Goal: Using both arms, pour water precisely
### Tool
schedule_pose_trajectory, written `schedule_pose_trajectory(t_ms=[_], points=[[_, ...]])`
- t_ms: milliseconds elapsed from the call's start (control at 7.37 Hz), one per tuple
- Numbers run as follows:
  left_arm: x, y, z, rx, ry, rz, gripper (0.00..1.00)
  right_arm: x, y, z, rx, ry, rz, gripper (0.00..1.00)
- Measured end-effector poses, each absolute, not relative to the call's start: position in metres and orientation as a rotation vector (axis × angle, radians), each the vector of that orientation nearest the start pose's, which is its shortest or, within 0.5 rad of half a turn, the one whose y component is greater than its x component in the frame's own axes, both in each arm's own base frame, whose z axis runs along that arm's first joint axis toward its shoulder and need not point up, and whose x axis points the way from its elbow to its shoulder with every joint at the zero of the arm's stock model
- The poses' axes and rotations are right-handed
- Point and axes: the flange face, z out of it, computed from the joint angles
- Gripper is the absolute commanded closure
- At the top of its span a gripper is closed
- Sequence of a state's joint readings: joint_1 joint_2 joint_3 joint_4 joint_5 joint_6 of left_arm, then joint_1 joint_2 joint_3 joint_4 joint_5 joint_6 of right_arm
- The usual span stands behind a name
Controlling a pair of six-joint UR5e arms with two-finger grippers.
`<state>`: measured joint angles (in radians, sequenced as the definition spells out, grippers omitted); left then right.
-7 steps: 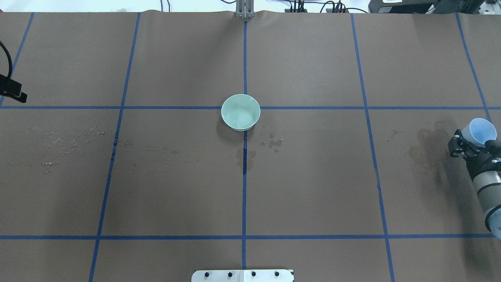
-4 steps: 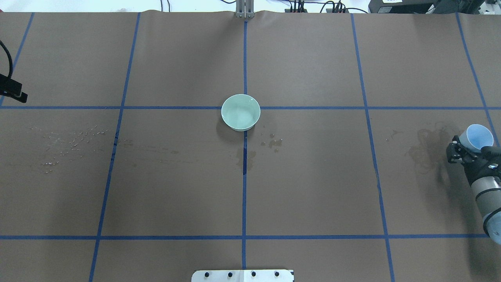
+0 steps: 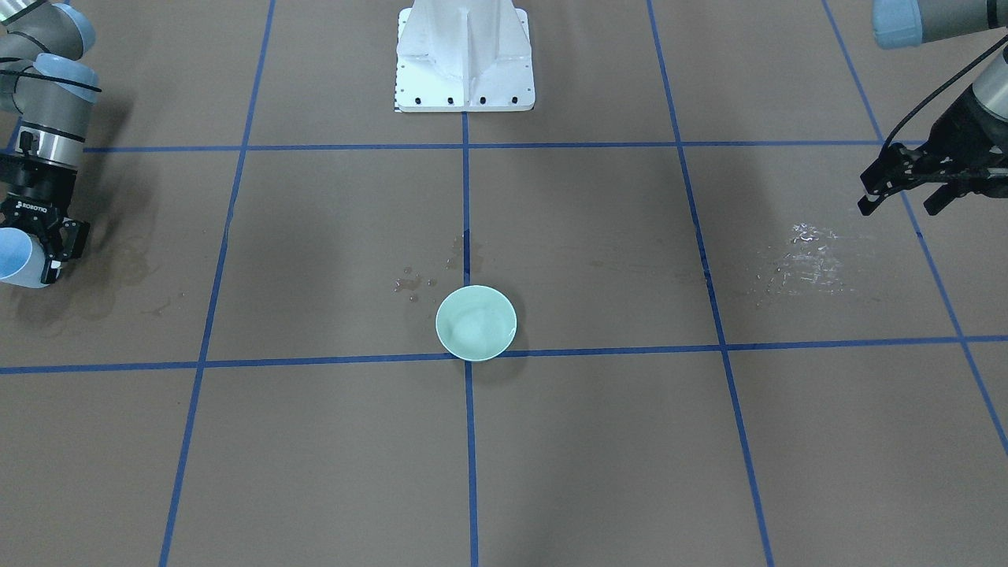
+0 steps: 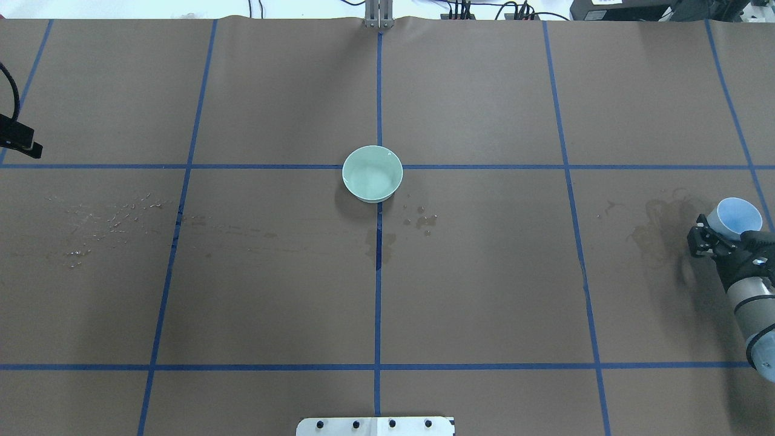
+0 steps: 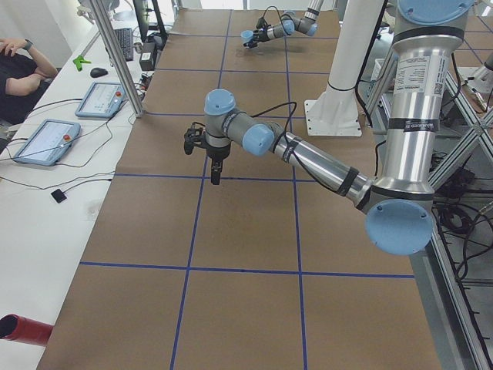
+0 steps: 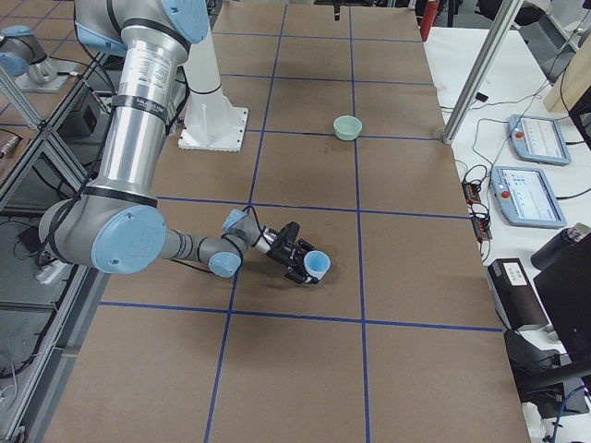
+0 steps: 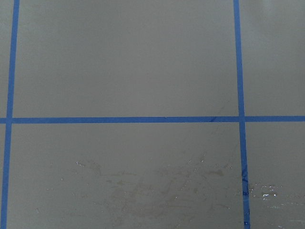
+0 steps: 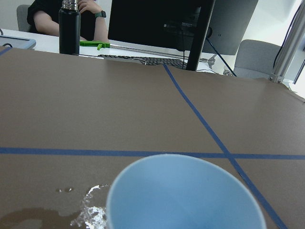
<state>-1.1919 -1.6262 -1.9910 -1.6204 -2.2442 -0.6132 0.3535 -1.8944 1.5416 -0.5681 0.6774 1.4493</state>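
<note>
My right gripper (image 4: 726,235) is opening around a light-blue cup (image 4: 736,217) at the table's right edge, low over the paper and tilted. The cup also shows in the front-facing view (image 3: 14,257), the right wrist view (image 8: 183,195) and the exterior right view (image 6: 317,265); I see no water inside it. Water lies as a glossy puddle (image 8: 93,214) beside the cup and as scattered droplets (image 3: 803,256) on the left side. A pale-green bowl (image 4: 372,173) stands at the table's centre. My left gripper (image 3: 899,198) is open and empty, held above the table near the droplets.
Brown paper with blue tape lines (image 4: 378,272) covers the table. Wet stains (image 4: 657,233) darken the paper by the cup, and small drops (image 4: 421,219) lie right of the bowl. The white pedestal (image 3: 465,55) stands at the robot's side. Operators' tablets (image 6: 526,166) lie beyond the far edge.
My right gripper with the cup has moved a little toward the robot's side and slightly lower. The left gripper and the bowl have not visibly moved.
</note>
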Motion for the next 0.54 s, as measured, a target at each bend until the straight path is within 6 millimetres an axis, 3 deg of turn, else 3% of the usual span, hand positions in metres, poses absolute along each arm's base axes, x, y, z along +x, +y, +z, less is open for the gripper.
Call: schedule_pose_trajectory(t_ms=[271,543], points=[[0.118,-0.489,0.425,0.130,0.817,-0.045,0.00,-0.251,-0.318,0.684,0.991,-0.415,0.507,0.00],[0.118,-0.489,0.426,0.127,0.816,-0.046,0.00,-0.228,-0.307,0.681,0.980,-0.484,0.485,0.00]])
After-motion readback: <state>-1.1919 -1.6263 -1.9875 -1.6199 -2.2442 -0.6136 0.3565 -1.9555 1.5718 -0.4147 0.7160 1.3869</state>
